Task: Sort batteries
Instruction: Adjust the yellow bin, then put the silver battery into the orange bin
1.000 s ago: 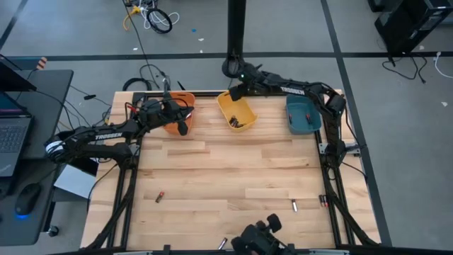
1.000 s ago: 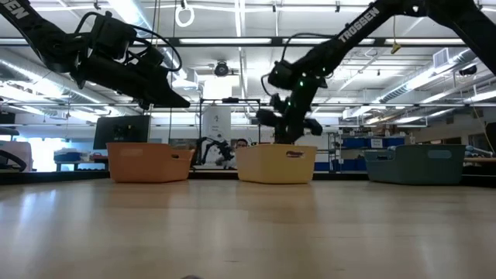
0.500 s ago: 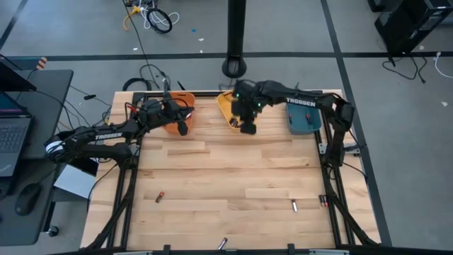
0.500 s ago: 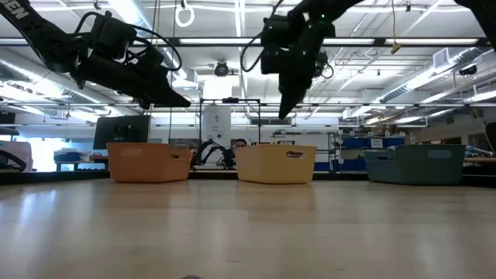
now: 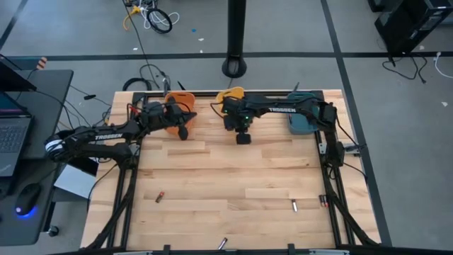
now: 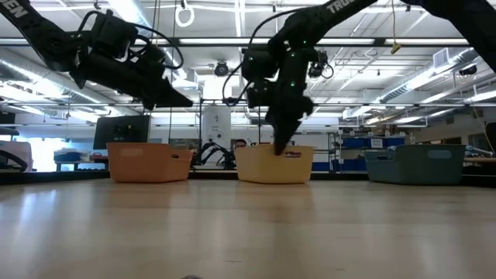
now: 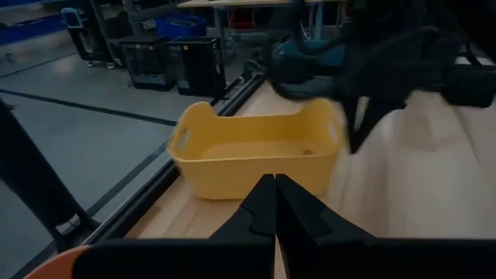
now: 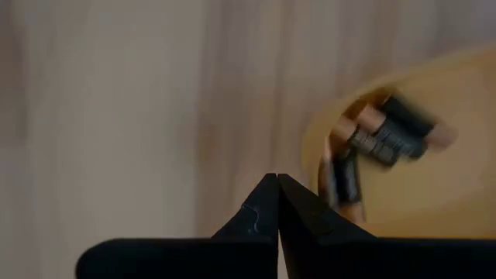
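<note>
Two dark, slender jointed arms, each stamped with white TROSSEN lettering along the forearm. Loose black cables looped beside the wrists; small green indicator light at one wrist. Tapered matte-black fingers, wedge-shaped.

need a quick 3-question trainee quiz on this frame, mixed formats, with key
1. True or false: both pincers are shut.
2. Which bin holds the batteries seen in the right wrist view? A) orange B) yellow C) teal
3. Fill in: loose batteries on the table lie near its ____ edge, away from the bins.

Key
1. True: left pincer and right pincer both show fingers pressed together, nothing between.
2. B: batteries lie in the yellow bin.
3. Front: e.g. one battery, another, far from the orange bin and teal bin.
</note>
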`<action>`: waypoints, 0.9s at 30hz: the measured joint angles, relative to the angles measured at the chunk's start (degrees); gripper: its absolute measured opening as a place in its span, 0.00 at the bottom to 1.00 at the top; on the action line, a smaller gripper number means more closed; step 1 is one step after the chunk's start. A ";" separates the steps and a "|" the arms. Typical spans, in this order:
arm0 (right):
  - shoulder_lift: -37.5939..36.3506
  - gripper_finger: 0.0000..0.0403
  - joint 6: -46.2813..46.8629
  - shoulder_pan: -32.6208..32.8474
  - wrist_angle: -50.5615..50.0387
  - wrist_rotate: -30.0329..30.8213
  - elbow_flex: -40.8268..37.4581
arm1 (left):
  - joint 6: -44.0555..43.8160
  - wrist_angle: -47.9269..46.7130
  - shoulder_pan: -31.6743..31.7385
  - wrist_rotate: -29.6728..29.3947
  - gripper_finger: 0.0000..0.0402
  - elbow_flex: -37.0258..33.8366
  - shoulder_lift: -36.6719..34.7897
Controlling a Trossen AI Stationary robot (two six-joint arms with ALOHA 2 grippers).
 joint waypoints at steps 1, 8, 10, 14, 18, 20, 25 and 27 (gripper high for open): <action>0.01 0.02 0.52 0.00 2.61 0.67 0.00 | 0.00 0.00 -0.26 -0.08 0.02 0.00 0.00; -3.96 0.02 4.50 0.95 8.26 -3.63 0.07 | 0.26 -0.19 -0.86 -1.09 0.02 0.00 -0.01; -6.02 0.02 7.09 2.37 4.79 -4.29 0.13 | 1.22 -0.59 -0.86 -1.13 0.02 0.00 -0.02; -9.39 0.02 13.16 6.74 -1.32 -3.72 -1.06 | 2.14 -0.93 -0.86 -1.24 0.02 0.00 -0.01; -13.88 0.02 21.35 11.25 -1.30 -3.69 -7.01 | 3.67 -0.86 -0.87 -1.22 0.02 0.00 0.00; -16.05 0.02 27.05 13.30 -0.78 -3.68 -11.13 | 4.13 -0.85 -0.87 -1.22 0.02 0.00 0.00; -23.10 0.02 41.48 19.67 0.08 -3.02 -22.09 | 3.99 -0.92 -0.91 0.11 0.02 0.00 0.00; -25.60 0.02 46.86 23.07 -0.12 -2.81 -26.36 | 3.92 -0.92 -1.03 0.43 0.02 0.00 0.00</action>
